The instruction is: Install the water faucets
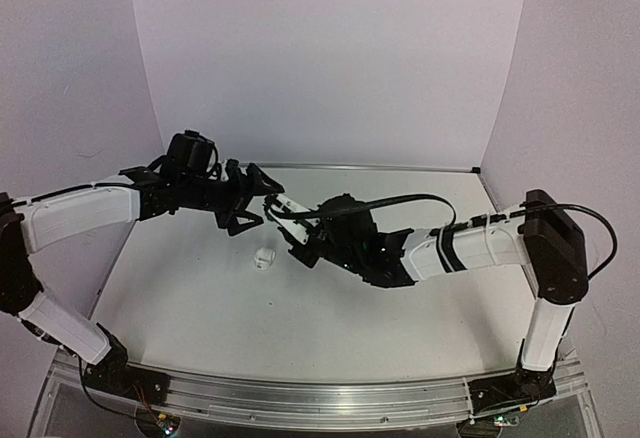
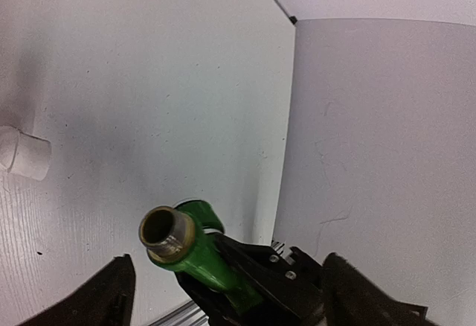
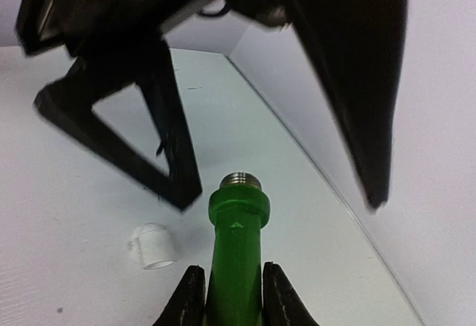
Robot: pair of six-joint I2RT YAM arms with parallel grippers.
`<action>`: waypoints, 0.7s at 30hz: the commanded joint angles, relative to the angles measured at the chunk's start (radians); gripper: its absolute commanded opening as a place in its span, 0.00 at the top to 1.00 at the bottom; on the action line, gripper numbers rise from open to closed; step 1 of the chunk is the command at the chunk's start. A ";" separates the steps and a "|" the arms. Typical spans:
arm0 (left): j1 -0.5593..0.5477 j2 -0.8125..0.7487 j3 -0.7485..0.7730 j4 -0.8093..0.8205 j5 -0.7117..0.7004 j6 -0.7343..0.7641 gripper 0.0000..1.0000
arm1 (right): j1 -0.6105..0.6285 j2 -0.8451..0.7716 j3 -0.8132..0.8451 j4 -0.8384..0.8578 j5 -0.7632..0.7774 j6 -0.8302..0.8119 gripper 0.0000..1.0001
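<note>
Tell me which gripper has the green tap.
The right gripper: it is shut on the green stem of the tap. The left gripper stands open by the threaded end, gripping nothing.

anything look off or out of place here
Nothing spilled or damaged. The only loose end: the white fitting lies alone on the table, apart from the green tap clamped in the right pincer.
</note>
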 commanded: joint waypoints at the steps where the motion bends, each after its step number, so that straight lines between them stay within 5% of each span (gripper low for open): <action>1: 0.005 -0.189 -0.058 0.032 -0.179 0.205 0.01 | -0.089 -0.157 -0.020 -0.076 -0.369 0.358 1.00; 4: 0.007 -0.261 -0.127 0.137 -0.165 0.301 0.00 | -0.185 -0.171 0.006 -0.147 -0.707 0.600 1.00; 9: 0.000 -0.256 -0.154 0.308 0.077 0.408 0.00 | -0.267 -0.170 0.030 -0.160 -1.006 0.829 1.00; 15: -0.030 -0.141 -0.076 0.320 0.231 0.434 0.01 | -0.292 -0.192 0.062 -0.157 -1.136 0.913 1.00; 21: -0.061 -0.101 -0.077 0.320 0.224 0.425 0.11 | -0.292 -0.230 0.045 -0.158 -1.131 0.882 1.00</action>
